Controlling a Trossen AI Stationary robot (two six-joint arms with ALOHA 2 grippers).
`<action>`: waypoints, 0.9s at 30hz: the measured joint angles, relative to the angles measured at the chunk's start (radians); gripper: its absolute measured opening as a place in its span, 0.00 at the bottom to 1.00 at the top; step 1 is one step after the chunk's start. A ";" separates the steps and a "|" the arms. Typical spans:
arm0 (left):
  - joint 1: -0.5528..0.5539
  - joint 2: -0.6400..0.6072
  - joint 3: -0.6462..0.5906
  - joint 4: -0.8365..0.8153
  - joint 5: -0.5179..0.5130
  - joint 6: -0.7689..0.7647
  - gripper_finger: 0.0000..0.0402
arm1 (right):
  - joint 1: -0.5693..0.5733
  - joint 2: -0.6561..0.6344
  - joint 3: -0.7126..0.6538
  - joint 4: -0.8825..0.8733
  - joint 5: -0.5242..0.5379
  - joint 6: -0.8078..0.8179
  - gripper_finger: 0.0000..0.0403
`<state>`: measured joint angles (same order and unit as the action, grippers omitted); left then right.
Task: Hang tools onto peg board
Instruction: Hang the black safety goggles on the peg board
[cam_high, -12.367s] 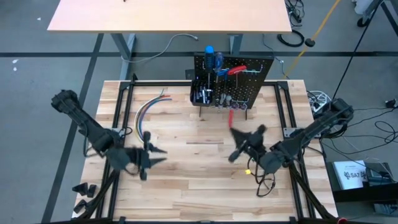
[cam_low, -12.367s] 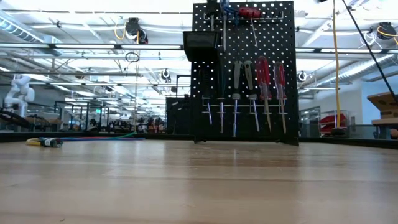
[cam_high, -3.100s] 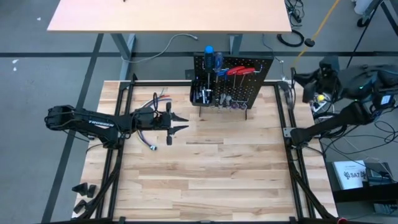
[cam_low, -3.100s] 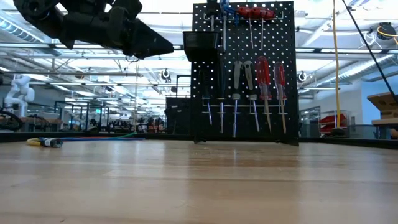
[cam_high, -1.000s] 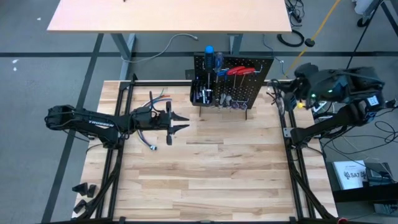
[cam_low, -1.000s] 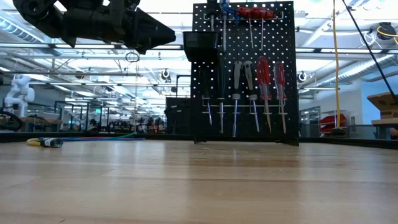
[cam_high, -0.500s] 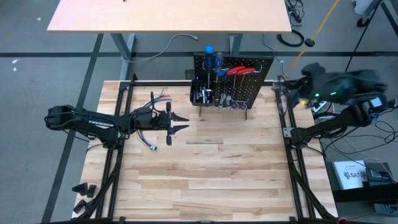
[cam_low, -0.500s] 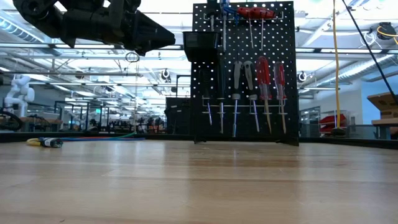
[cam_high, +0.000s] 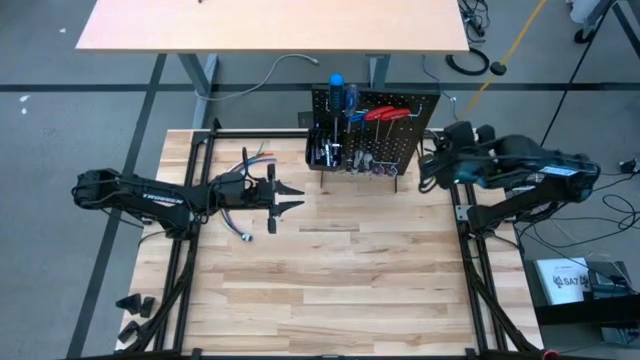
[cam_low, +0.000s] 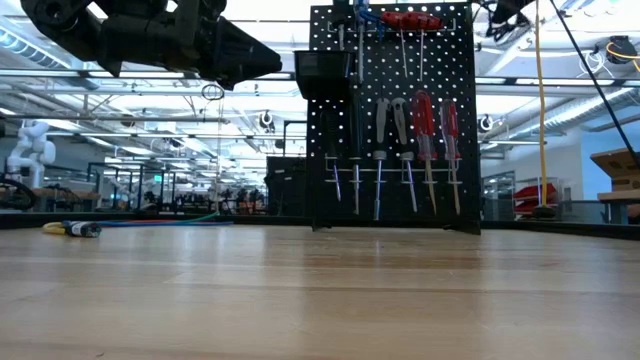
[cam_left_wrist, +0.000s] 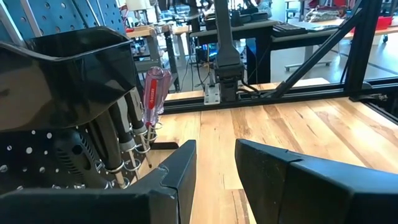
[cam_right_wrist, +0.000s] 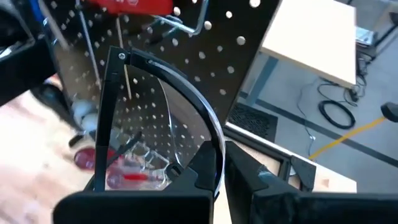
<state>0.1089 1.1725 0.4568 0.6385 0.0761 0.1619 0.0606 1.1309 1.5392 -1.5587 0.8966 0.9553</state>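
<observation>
Two arms work at a wooden surface (cam_high: 330, 270) on which the peg board (cam_high: 405, 135) stands upright at the far edge. The right tool (cam_high: 432, 166) hovers just beside the board's right edge, pinching a pair of safety glasses, their clear lens held up against the perforated panel below red-handled screwdrivers (cam_high: 380, 113) already hung. This looks like the hanging step for those glasses; the next move would call for lining them up over a free hook (cam_right_wrist: 202, 22) and lowering them on. The left tool (cam_high: 285, 197) waits well to the board's left, near coloured wires (cam_high: 250, 160), fingers spread and empty.
</observation>
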 joint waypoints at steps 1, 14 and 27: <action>0.000 0.000 0.000 0.000 0.000 0.000 0.29 | 0.002 0.007 -0.009 0.003 0.013 0.025 0.01; 0.000 0.000 0.000 -0.030 0.000 0.001 0.29 | 0.144 0.119 -0.029 -0.008 0.295 0.281 0.01; -0.008 0.039 0.000 0.160 0.220 -0.068 0.29 | 0.218 0.182 -0.029 0.078 0.071 0.181 0.02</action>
<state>0.1009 1.2116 0.4568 0.7985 0.2960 0.0938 0.2789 1.3132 1.5105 -1.4805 0.9672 1.1368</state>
